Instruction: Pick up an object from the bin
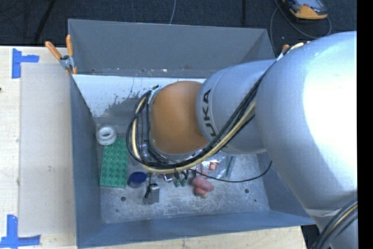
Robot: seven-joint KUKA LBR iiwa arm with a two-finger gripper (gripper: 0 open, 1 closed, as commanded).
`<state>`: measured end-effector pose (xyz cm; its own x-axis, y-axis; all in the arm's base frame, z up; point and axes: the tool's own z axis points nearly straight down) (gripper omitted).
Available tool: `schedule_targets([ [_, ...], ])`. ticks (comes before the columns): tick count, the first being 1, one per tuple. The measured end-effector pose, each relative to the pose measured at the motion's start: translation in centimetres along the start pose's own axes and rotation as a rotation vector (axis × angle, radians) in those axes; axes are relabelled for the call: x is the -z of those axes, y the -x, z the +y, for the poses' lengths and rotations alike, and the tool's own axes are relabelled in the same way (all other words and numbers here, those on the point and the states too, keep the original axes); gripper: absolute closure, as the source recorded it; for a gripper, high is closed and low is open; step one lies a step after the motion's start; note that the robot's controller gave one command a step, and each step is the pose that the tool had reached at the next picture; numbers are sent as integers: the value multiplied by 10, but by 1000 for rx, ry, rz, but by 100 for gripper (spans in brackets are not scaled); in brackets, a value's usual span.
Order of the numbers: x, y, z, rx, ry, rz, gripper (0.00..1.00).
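Note:
My gripper [151, 192] shows as a dark grey piece under the arm, low over the bin floor near the front wall. A small blue round cap [137, 179] lies just to its upper left, almost touching it. A green studded plate [114, 163] lies flat further left. To the gripper's right lie a small green bit [179, 182] and a pink lumpy thing [202, 185].
A white tape roll [106, 135] sits at the left above the green plate. A red and white packet [211, 166] lies partly hidden under the arm. The arm and its orange cover hide the middle of the bin.

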<state>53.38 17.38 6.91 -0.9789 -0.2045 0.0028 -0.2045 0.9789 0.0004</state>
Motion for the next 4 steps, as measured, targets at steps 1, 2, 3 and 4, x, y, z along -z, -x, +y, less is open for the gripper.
schedule_targets([
  [1, 0, 0, -1, -4, 0, 0, 100],
  [2, 0, 0, -1, -4, 0, -1, 0],
  [3, 0, -1, 41, -21, 1, -2, 0],
  [4, 0, 0, 40, -24, 0, -2, 100],
])
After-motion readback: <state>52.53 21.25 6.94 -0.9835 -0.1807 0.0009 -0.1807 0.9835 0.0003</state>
